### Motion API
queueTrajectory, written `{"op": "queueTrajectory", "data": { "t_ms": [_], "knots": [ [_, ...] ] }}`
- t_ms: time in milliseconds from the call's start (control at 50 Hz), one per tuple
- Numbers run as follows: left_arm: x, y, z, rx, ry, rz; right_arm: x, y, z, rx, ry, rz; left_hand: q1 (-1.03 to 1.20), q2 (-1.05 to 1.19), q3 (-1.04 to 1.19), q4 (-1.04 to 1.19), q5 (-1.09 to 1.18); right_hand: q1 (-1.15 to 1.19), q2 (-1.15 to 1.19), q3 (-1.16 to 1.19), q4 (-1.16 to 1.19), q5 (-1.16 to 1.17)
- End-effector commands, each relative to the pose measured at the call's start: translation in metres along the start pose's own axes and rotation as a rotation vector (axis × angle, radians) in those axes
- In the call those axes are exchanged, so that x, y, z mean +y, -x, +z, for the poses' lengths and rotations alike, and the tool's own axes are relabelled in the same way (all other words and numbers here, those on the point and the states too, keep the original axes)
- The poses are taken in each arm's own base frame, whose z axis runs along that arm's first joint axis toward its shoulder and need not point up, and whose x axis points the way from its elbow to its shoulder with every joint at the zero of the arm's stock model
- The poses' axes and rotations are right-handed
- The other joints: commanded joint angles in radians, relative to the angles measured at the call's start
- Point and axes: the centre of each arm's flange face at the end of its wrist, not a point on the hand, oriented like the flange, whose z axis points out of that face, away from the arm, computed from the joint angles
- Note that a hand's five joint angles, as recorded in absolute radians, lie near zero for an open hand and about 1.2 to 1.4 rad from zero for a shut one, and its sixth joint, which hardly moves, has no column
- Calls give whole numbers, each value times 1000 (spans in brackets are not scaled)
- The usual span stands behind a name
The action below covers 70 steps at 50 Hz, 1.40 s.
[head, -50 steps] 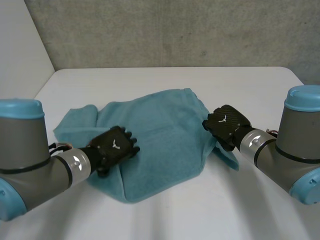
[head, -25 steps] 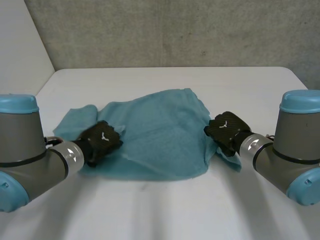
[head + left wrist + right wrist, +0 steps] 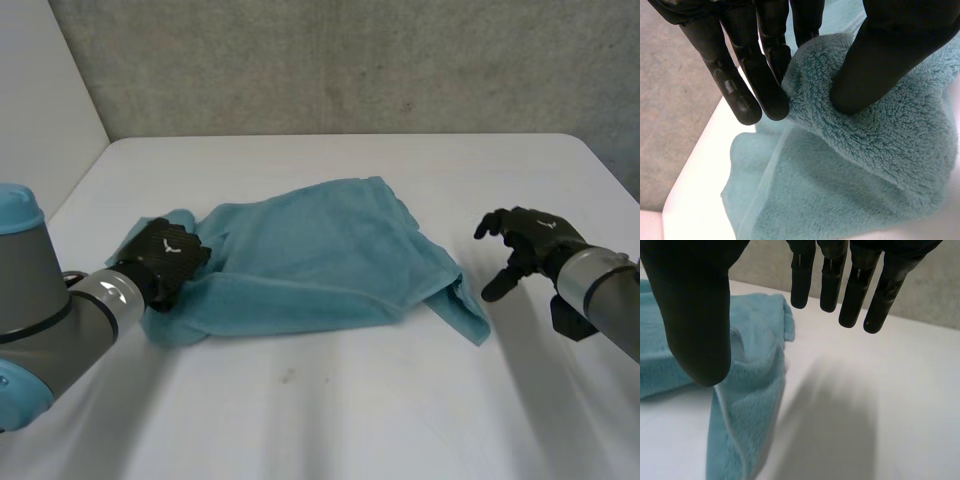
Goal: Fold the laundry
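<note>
Well, you have a teal terry-cloth towel [image 3: 310, 255] lying across the middle of the smooth white table [image 3: 330, 400]. It is thick and soft, and its looped pile reads plainly in the left wrist view. The cloth is not flat. It sits in a rumpled, roughly four-sided heap with a doubled layer along its near edge. At its right end a narrow flap runs out to a point, with a thin hemmed border down its side. At its left end it is bunched into a rounded fold.

Your left hand [image 3: 165, 255] is on that left end. In its own wrist view the black thumb [image 3: 875, 55] presses into the top of the fold, and the fingers [image 3: 760, 80] stand straight and close together against the fold's other side. So the hand is clamped on the cloth in a pinch (the pile dents under the thumb). More of the towel lies loose on the table under the hand.

Your right hand [image 3: 525, 240] holds nothing. Its fingers [image 3: 855, 285] are spread and only slightly bent, with the thumb set wide of them. It hangs over bare table just beside the towel's pointed right flap, clear of the cloth.

Behind the table stands a rough grey concrete wall [image 3: 350, 60].
</note>
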Motion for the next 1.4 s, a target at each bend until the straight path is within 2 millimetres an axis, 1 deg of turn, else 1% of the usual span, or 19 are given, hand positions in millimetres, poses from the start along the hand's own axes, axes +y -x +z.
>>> {"op": "queueTrajectory", "data": {
  "t_ms": [20,260,500,540,600,620,680,760,780,820,880,940,960,1020,1100,1160,1180,1260,1400],
  "knots": [
    [1,12,-3,-37,3,-35,18,-7,-6,15,56,80,290,212,206,205,258,56,-1,7,17,17],
    [-4,16,-10,-49,-10,-78,34,-4,11,0,40,196,290,212,206,205,258,65,8,16,26,26],
    [0,22,-9,-70,-3,-84,52,20,35,-62,87,205,290,212,206,205,258,74,17,25,35,35],
    [0,23,-9,-73,-2,-85,52,22,41,-67,82,200,290,212,206,205,258,161,104,112,122,122],
    [1,26,-8,-82,-1,-89,54,25,45,-74,82,195,290,212,206,205,258,514,457,465,475,475],
    [1,27,-8,-84,-1,-90,47,22,50,-52,44,189,290,212,206,205,258,1002,944,952,963,962],
    [-2,31,-9,-99,-13,-110,26,15,53,-12,-42,167,290,212,206,205,258,1007,949,957,967,967],
    [-22,49,-17,-162,-88,-144,-38,13,33,21,-238,59,290,212,206,205,258,1007,949,957,967,967],
    [-22,49,-17,-163,-88,-144,-38,13,33,21,-238,59,290,212,206,205,258,1007,949,957,967,967],
    [-48,74,-31,-255,-195,-183,-92,20,2,19,-396,-103,290,212,206,205,258,1007,949,957,967,967],
    [-80,103,-57,-381,-332,-245,-148,32,-45,28,-526,-355,290,212,206,205,258,1007,949,957,967,967],
    [-105,127,-85,-504,-461,-314,-162,34,-62,50,-537,-451,290,212,206,205,258,1007,949,957,967,967],
    [-108,132,-91,-532,-484,-330,-176,32,-79,93,-523,-566,290,212,206,205,258,1007,949,957,967,967],
    [-112,140,-101,-574,-510,-357,-176,28,-85,115,-431,-669,290,212,206,205,258,1007,949,957,967,967],
    [-94,126,-93,-511,-397,-371,-155,31,-77,64,-269,-746,290,212,206,205,258,1007,949,957,967,967],
    [-66,104,-71,-417,-243,-383,-144,33,-70,36,-203,-764,290,212,206,205,258,1007,949,957,967,967],
    [-58,99,-64,-393,-201,-382,-125,39,-60,-18,-115,-788,290,212,206,205,258,1007,949,957,967,967],
    [-12,67,-24,-273,11,-327,-95,48,-44,-85,10,-836,290,212,206,205,258,1007,949,957,967,967],
    [28,54,19,-221,154,-251,-62,42,2,-74,139,-920,290,212,206,205,258,1007,949,957,967,967]
  ]
}}
